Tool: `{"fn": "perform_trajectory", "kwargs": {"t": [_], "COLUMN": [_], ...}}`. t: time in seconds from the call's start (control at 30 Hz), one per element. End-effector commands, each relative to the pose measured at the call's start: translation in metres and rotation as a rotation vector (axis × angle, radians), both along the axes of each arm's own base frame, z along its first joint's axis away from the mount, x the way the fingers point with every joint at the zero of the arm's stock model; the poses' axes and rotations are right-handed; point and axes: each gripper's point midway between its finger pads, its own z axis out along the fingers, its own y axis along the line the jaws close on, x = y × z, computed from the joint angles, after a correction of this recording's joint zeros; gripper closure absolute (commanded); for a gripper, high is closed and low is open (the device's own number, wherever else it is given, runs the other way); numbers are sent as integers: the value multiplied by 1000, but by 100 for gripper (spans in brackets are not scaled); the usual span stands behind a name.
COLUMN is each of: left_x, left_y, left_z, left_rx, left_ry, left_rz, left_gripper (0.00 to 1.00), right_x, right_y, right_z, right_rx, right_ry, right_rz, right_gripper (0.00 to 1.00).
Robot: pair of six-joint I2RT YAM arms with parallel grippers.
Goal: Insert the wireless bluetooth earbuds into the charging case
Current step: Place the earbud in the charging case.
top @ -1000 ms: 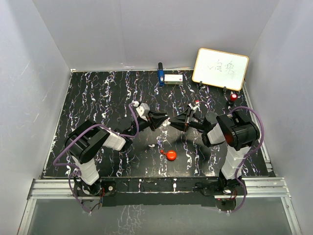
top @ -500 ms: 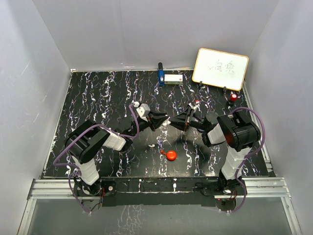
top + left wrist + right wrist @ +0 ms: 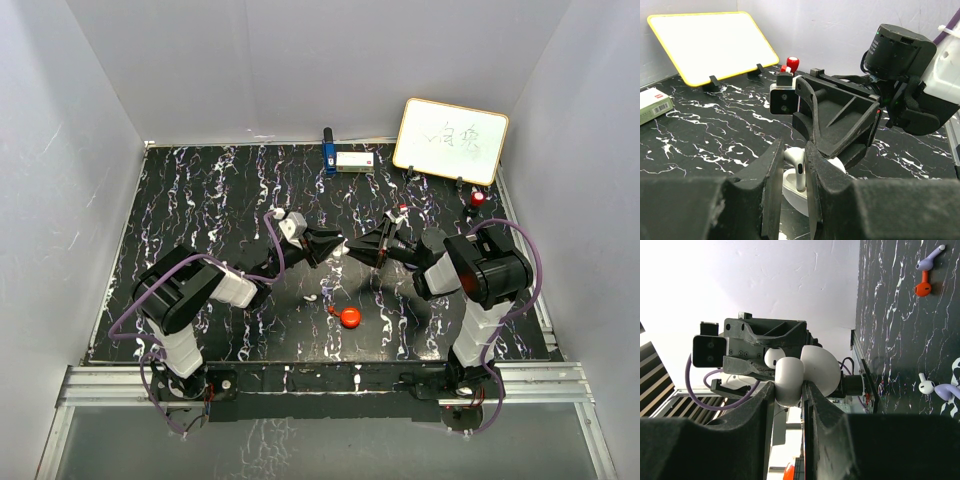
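Observation:
My left gripper (image 3: pixel 336 246) is shut on a white earbud (image 3: pixel 798 169), pinched between the fingers (image 3: pixel 771 186) with its stem pointing down into a socket of the open white charging case (image 3: pixel 793 194). My right gripper (image 3: pixel 354 249) faces it and is shut on the charging case (image 3: pixel 789 380), whose domed lid (image 3: pixel 821 371) stands open. The earbud's head (image 3: pixel 773 358) shows just behind the case body. Both grippers meet above the middle of the table. On the black marbled table (image 3: pixel 200 200) in front lie a small red earbud (image 3: pixel 331 310) and a white earbud (image 3: pixel 311 298).
A round red pod (image 3: pixel 351 318) lies beside the loose earbuds. A yellow-rimmed whiteboard (image 3: pixel 450 140) leans at the back right, with a red-topped object (image 3: pixel 478 199) near it. A blue object (image 3: pixel 328 151) and a white box (image 3: pixel 355 160) sit at the back edge. White walls enclose the table.

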Motion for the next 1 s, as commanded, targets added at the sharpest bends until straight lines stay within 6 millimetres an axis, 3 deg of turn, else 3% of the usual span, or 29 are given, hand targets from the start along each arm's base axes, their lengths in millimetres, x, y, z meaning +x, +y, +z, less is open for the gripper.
{"fn": "perform_trajectory", "kwargs": {"t": [0.0, 0.8, 0.87, 0.97], "left_x": [-15, -18, -19, -18], "left_y": [11, 12, 13, 14], "left_z": [60, 58, 59, 58], "left_rx": [-129, -126, -129, -131], "left_ry": [-206, -198, -196, -188], "left_rz": [-9, -16, -15, -10], "left_gripper": [93, 91, 89, 72], "right_x": [-15, -14, -13, -13], "right_y": [-3, -3, -3, -3], "right_z": [65, 70, 70, 70], "right_rx": [107, 117, 117, 117], "right_ry": [-392, -398, -399, -397], "right_rz": [-3, -6, -7, -7], "right_gripper": [100, 100, 100, 100]}}
